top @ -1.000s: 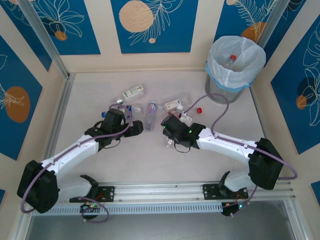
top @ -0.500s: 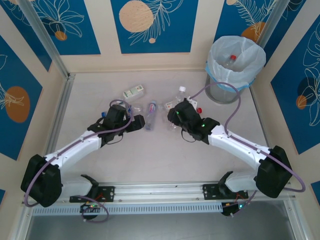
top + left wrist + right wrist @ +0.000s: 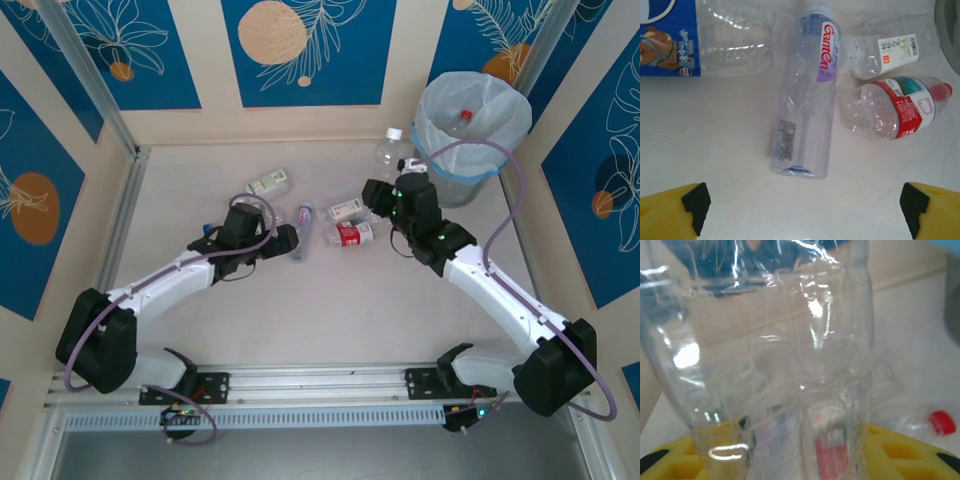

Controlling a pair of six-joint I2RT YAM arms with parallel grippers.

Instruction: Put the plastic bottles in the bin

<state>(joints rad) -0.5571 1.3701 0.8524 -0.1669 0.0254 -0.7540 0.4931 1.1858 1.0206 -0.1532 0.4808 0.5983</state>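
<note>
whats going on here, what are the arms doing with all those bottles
Two robot arms are clearing crushed plastic bottles into the bin. The right gripper is shut on a clear white-capped bottle, held in the air beside the bin. The left gripper hangs open above a tall clear bottle lying on the table. One red-capped bottle lies in the bin, and several more lie on the table.

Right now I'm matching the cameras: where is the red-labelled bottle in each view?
Top external: red-labelled bottle, just right of centre.
Left wrist: right of centre.
Right wrist: cannot tell; held clear bottle blurs it.
Shared landmark: Ganten bottle beside it.
</note>
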